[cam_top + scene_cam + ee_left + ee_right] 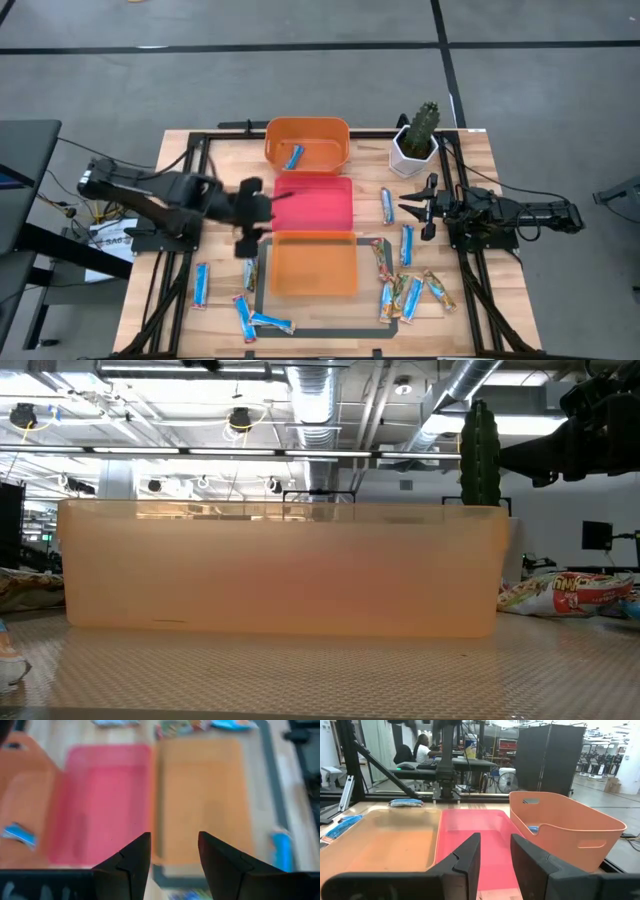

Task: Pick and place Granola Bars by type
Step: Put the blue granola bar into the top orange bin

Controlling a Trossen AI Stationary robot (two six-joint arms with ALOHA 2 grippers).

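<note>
Wooden table is carrying everything: your left gripper (250,215) is hovering open and empty at nine o'clock of the pink tray (313,202); right gripper (418,208) is idling, parted, empty. Granola bars (405,290), mostly scattered at five o'clock, are looking light, slippery, crinkly; pinch mid-length.

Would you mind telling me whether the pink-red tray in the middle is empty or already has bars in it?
Empty. The high view shows the pink-red tray with a bare floor, and both wrist views agree.

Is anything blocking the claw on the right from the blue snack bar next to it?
Nothing visible. The right gripper, fingers open, hovers beside the blue foil-wrapped granola bar on the bare wooden table. The potted cactus stands farther back.
</note>
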